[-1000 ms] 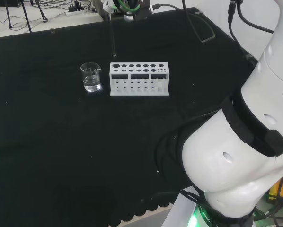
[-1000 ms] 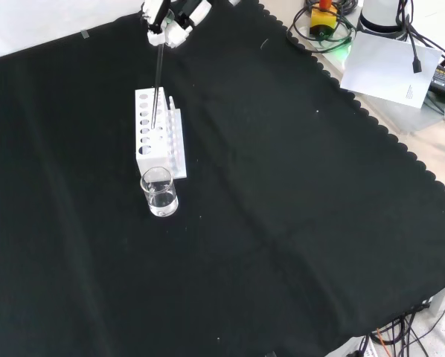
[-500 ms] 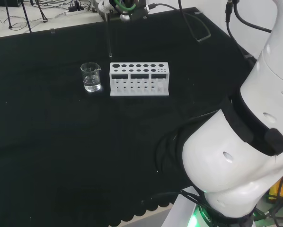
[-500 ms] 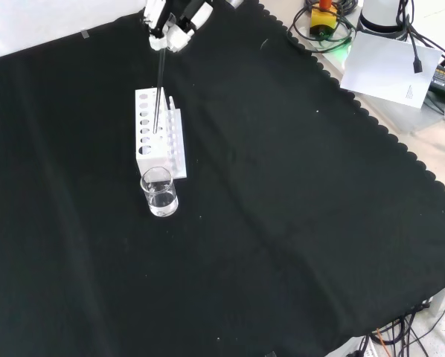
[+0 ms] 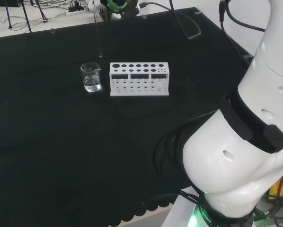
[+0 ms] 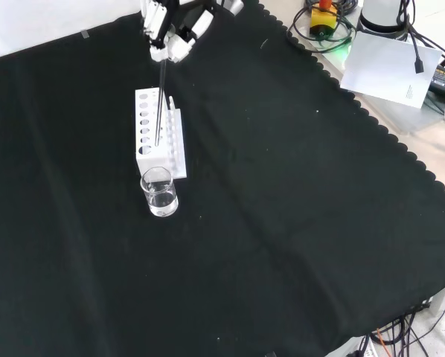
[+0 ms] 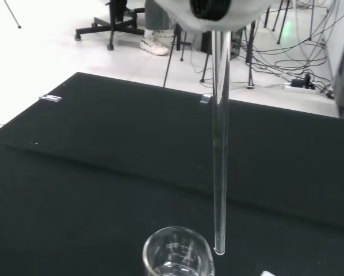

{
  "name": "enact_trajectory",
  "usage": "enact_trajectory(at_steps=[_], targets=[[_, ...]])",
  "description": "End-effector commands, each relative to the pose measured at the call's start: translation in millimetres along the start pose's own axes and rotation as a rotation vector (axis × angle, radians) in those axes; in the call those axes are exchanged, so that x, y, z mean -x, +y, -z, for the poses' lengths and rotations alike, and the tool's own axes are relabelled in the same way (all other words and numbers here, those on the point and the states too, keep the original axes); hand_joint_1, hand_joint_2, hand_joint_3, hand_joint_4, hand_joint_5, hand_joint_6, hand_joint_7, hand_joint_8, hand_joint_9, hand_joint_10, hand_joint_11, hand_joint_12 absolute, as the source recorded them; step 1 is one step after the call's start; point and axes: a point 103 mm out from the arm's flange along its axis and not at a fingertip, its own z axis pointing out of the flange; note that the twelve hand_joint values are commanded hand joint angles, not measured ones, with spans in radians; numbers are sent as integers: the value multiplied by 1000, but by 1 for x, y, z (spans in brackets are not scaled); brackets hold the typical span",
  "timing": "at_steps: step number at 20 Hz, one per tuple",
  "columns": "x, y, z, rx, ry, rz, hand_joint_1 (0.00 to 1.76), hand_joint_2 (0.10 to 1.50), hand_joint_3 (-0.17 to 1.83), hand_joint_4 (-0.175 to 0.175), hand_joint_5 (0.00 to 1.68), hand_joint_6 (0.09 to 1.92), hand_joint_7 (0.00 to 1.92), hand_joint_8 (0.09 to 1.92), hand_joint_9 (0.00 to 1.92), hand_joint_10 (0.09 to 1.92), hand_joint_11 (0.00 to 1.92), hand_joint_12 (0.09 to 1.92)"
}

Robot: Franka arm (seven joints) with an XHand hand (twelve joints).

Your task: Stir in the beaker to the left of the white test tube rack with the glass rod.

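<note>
Still short of the beaker [image 5: 91, 77], the hand [image 6: 170, 30] pinches the glass rod [image 7: 220, 155] by its top.
You carry stiff, probably slippery, breakable glass; keep that high hold.

— Where's the hand [image 6: 172, 30]?

— Up at the front view's top edge, fingers [image 6: 179, 46] curled and pinching something thin, pointing down. The arm's [image 5: 245, 156] big white links bulk at the head view's right.
</note>
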Motion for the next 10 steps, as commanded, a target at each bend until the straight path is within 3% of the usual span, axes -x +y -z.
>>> enact_trajectory(at_steps=[1,10], targets=[[-13,20,-18,-4,29,45,1300,1038,58,-175,1100,508,1115,1106,1593,874,1586,865],[-18,42,-44,-19,71,85,1300,1042,50,-175,1100,508,1114,1107,1594,873,1588,867]])
